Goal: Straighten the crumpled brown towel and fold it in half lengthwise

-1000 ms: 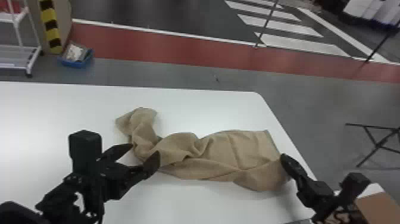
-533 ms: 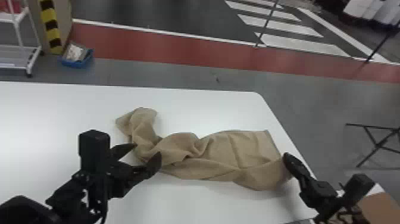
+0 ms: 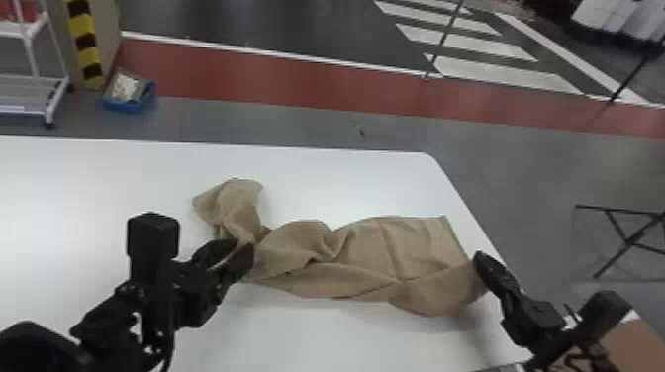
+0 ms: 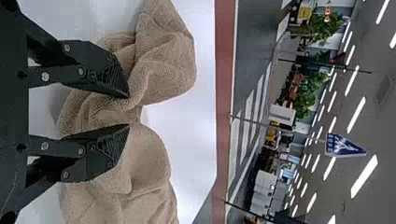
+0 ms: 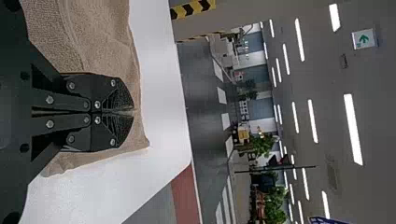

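The crumpled brown towel [image 3: 356,257] lies twisted across the white table, its left end bunched and bent away from the robot, its right part flatter. At its narrow left section is my left gripper [image 3: 246,243], closing, with towel between its fingers; the left wrist view shows the closing gripper [image 4: 129,111] around a ridge of the towel [image 4: 159,70]. My right gripper [image 3: 479,258] is at the towel's right end, near the table's side edge. In the right wrist view the gripper [image 5: 132,112] is shut on the towel [image 5: 102,32], its fingers pressed together over the cloth.
The white table [image 3: 99,188] ends in a rounded far right corner, with its right edge close beside my right gripper. A brown box [image 3: 636,346] is at the lower right. On the floor beyond are a blue bin [image 3: 129,101], a white cart and a black folding stand.
My left gripper has partly closed on the towel's narrow left section. My right gripper and the towel have hardly moved.
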`<state>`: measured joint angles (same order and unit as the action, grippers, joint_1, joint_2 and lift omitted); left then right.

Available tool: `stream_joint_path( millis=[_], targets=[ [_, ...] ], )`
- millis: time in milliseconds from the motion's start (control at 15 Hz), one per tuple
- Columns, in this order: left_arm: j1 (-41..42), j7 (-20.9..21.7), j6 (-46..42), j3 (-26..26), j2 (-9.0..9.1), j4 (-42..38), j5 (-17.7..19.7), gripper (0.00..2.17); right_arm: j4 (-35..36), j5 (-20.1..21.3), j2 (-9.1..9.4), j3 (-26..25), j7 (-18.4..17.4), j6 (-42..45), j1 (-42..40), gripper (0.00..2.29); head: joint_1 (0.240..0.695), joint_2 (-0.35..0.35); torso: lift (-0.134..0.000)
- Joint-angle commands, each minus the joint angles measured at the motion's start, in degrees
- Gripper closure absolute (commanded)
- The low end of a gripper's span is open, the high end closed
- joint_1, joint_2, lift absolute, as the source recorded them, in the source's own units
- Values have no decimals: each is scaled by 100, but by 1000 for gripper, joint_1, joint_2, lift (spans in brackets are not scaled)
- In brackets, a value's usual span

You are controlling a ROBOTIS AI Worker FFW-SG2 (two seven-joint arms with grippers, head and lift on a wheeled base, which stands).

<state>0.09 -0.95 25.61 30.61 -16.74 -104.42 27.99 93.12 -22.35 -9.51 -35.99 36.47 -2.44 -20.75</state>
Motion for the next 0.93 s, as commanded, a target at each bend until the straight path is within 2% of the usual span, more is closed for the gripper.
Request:
stream_joint_path(
  millis=[0, 133, 267, 400, 533, 667, 800, 867],
  targets=[
    [123, -2, 371, -117, -101, -456, 101, 1885, 303, -156, 11, -31, 0, -16, -166, 1214, 695, -350, -123],
    [483, -107, 441, -442, -321, -1142, 189, 1885, 821, -253, 107, -40, 0, -192, -359, 1214, 695, -350, -123],
    [966, -257, 881, -943, -629, -2108, 321, 1885, 1472, -631, 125, -84, 0, -631, -518, 1214, 695, -350, -123],
    [1318, -309, 1549, -1400, -804, -2908, 435, 1885, 2175, -771, 187, -137, -9, -1159, -553, 1214, 695, -350, -123],
    [1643, -345, 2129, -1945, -910, -3567, 681, 1885, 2764, -1202, 178, -268, -9, -1827, -562, 1214, 695, -350, -123],
    [2003, -520, 2920, -2534, -998, -4288, 743, 1885, 3256, -1861, 169, -558, 27, -2512, -623, 1214, 695, -350, -123],
    [2153, -670, 3430, -2956, -1006, -4807, 848, 1885, 3335, -2599, 151, -884, 35, -2688, -623, 1214, 695, -350, -123],
    [2126, -810, 3430, -3035, -1042, -4930, 839, 1885, 3265, -2643, 116, -928, -70, -2670, -474, 1214, 695, -350, -123]
  ],
)
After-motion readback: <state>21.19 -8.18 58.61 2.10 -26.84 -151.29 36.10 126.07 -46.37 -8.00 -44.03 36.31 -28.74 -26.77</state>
